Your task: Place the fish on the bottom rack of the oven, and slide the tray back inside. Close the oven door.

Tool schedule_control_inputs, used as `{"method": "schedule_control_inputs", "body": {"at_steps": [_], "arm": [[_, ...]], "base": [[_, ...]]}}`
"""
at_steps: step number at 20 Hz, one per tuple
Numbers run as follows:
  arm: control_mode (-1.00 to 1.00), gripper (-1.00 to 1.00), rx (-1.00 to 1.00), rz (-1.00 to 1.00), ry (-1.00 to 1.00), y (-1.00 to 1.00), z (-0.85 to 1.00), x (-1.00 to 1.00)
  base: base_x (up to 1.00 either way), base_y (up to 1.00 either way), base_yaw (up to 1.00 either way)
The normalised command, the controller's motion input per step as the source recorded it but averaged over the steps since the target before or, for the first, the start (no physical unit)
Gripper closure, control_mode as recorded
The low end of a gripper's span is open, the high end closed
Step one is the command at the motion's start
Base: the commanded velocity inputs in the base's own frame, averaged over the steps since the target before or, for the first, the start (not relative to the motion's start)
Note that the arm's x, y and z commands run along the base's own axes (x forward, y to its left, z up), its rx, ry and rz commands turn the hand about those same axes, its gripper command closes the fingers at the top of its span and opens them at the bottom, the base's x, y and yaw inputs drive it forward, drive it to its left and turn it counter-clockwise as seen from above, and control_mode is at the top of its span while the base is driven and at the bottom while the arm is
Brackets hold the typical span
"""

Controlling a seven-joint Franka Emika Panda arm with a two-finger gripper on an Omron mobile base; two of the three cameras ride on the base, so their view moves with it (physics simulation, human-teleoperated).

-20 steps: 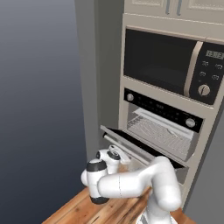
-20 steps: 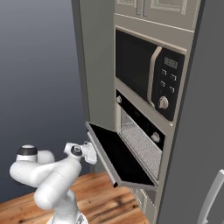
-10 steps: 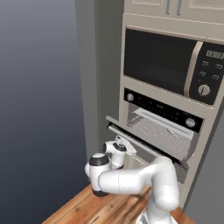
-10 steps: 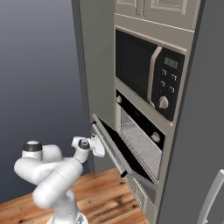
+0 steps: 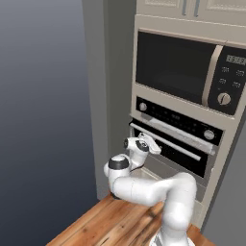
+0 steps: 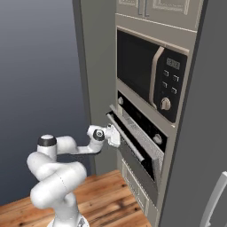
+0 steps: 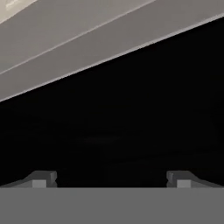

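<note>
While the oven door [image 6: 135, 153] stands only a little way off its frame, hinged at the bottom and leaning out at the top, the last step of the task is judged to be in hand — the closing of the door. A narrow gap is seen in the right base view between the door's upper edge and the black control strip [image 5: 178, 117] with its silver knobs; the rack and the fish are hidden behind the door, so their placing cannot be confirmed.

The gripper [image 6: 111, 135] is held against the outer face of the door, just below the long silver handle [image 5: 166, 139] and near its left end. Its fingers [image 7: 41, 179] are spread wide and nothing is held between them; in the hand view the black glass is seen close ahead, with the grey lower frame of the door crossing above. Whether the fingertips actually touch the glass cannot be told.

The next move is judged to call for a continued push toward the oven [image 5: 180, 144] — forward and slightly upward along the door's arc — until the top edge meets the frame and the gap is gone.
</note>
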Motion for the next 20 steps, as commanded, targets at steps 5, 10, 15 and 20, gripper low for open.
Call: {"method": "schedule_control_inputs", "body": {"at_steps": [5, 10, 15, 20], "arm": [[-1.00, -1.00, -0.02, -0.18, -0.08, -1.00, 0.52, 0.69], [-1.00, -1.00, 0.00, -0.19, -0.02, -1.00, 0.28, 0.71], [-1.00, -1.00, 0.07, -0.09, 0.00, -0.84, 0.00, 0.32], [-1.00, -1.00, 0.07, -0.02, 0.00, -0.26, 0.00, 0.00]], "base": [[0.00, 0.00, 0.00], [0.00, 0.00, 0.00], [0.00, 0.00, 0.00], [0.00, 0.00, 0.00]]}}
